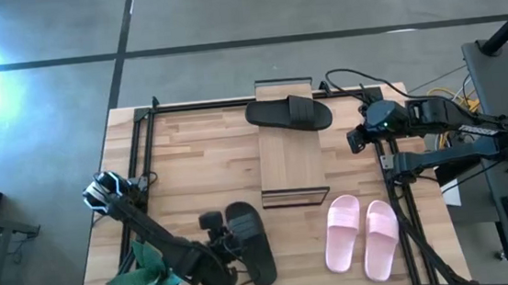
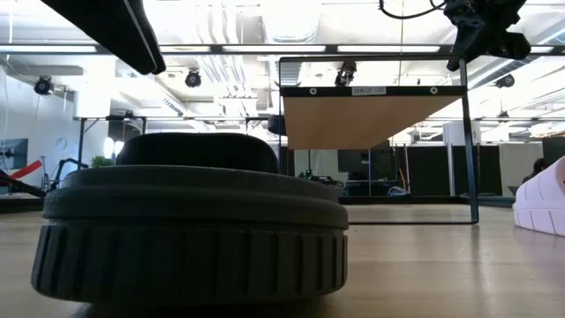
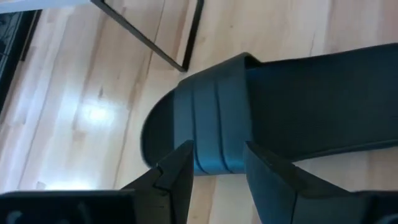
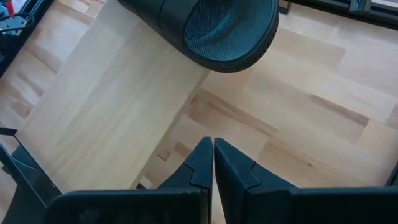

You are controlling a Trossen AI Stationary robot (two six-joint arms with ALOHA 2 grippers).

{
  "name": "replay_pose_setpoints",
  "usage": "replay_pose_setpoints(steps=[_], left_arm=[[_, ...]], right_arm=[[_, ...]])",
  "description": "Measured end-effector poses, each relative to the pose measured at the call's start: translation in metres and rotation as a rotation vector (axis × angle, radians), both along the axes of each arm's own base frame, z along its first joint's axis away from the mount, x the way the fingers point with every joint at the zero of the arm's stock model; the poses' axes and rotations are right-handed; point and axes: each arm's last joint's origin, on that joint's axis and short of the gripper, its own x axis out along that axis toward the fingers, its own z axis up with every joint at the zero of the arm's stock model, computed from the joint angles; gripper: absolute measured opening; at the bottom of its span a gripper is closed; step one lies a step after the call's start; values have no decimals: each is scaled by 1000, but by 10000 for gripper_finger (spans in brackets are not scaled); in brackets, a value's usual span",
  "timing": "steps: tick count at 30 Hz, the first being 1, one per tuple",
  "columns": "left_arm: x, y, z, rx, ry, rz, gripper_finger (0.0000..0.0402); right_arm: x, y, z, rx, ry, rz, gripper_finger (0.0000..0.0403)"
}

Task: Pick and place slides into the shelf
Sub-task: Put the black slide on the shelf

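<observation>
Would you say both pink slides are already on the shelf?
No, the pink slides lie side by side on the table, apart from the shelf.

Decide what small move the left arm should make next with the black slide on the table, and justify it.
Probably lower and shut on the strap. The left gripper is open, its jaws above the near black slide's strap, which still lies flat on the table. The other black slide already sits on the shelf.
</observation>
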Motion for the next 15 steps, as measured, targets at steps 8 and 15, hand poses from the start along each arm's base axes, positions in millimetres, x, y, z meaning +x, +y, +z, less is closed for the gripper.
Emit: replay_pose_setpoints(steps=[8, 15], left_arm=[[3, -4, -9, -60, -25, -14, 125], [1, -1, -27, -58, -21, -6, 125]], right_arm=[[-4, 1, -4, 6, 54, 6, 8], [-4, 1, -4, 6, 64, 5, 8]])
